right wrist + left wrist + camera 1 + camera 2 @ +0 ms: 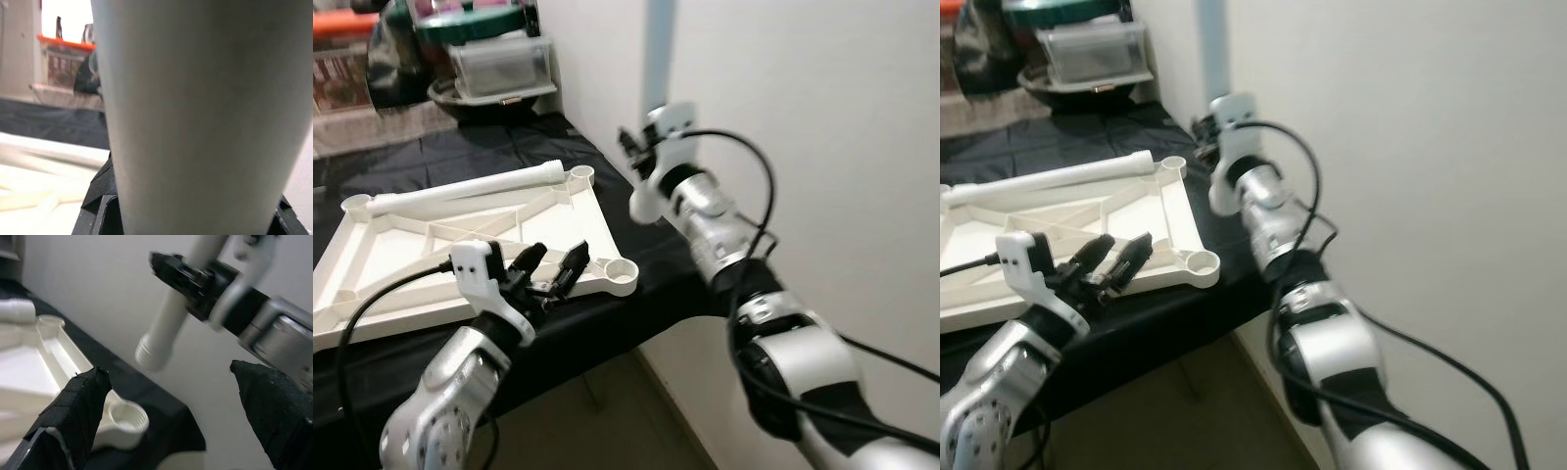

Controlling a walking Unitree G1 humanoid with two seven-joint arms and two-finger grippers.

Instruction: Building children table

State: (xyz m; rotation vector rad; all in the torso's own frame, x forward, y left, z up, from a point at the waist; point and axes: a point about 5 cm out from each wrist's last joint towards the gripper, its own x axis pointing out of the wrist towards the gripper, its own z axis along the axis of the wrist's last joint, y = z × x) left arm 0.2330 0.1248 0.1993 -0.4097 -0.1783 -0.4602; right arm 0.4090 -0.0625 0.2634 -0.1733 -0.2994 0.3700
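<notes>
Nearest the camera, the left gripper hovers with its fingers spread wide over the front edge of an upside-down white tabletop. That tabletop lies flat on a black-covered surface, with a round socket at its front right corner. Farther back, a white leg lies along the tabletop's far edge. Beyond the corner, the right gripper clamps a second white leg upright against the pale wall. Plastic containers sit farthest away.
</notes>
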